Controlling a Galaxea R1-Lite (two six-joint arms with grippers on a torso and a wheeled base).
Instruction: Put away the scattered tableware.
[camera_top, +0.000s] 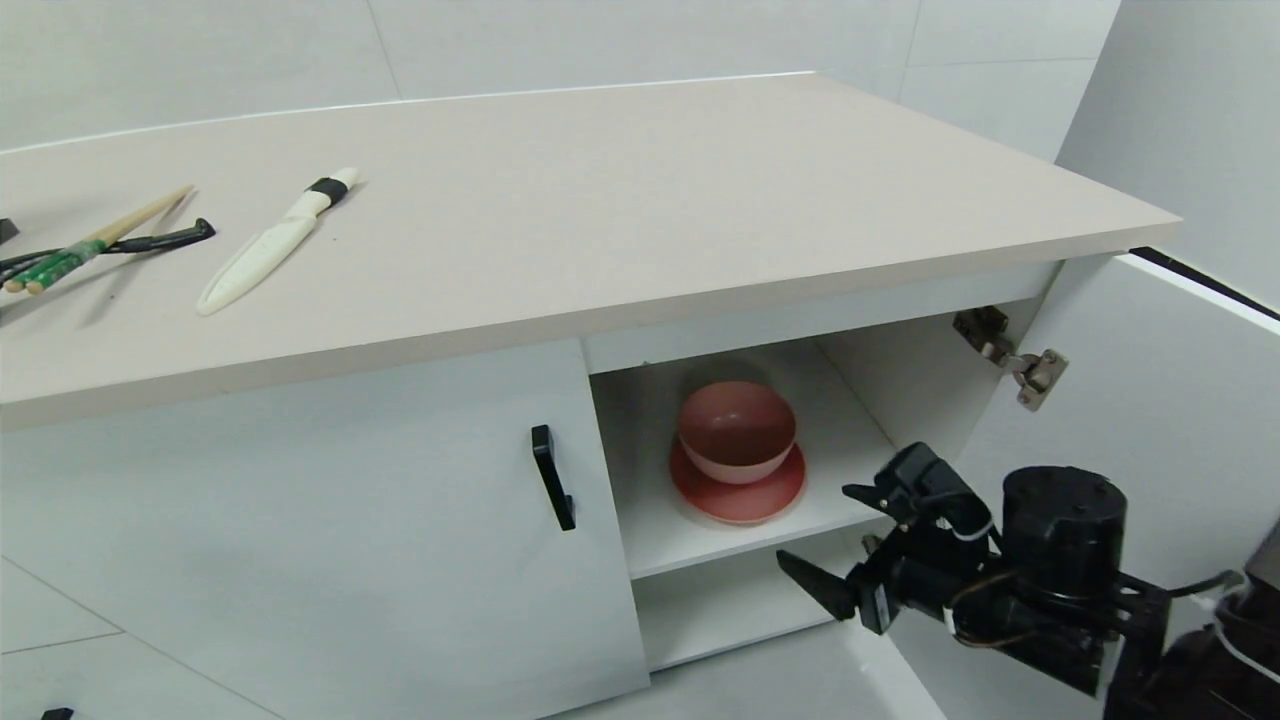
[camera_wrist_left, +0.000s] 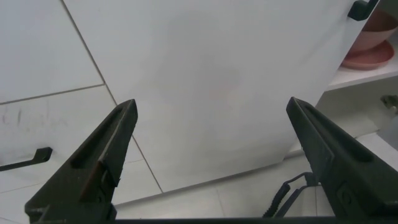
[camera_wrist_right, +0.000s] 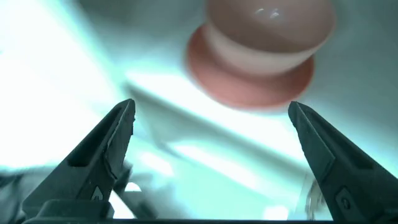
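One pink bowl on red plate

The head camera sits high, looking forward and down across the table into the open cupboard beneath it. A bowl on a plate shows there, at 5 o'clock from the table's middle. The left wrist camera looks past the left tool at the shut door, close up, and catches the same bowl and plate at its edge. The right wrist camera looks past the right tool at that pair from very near.
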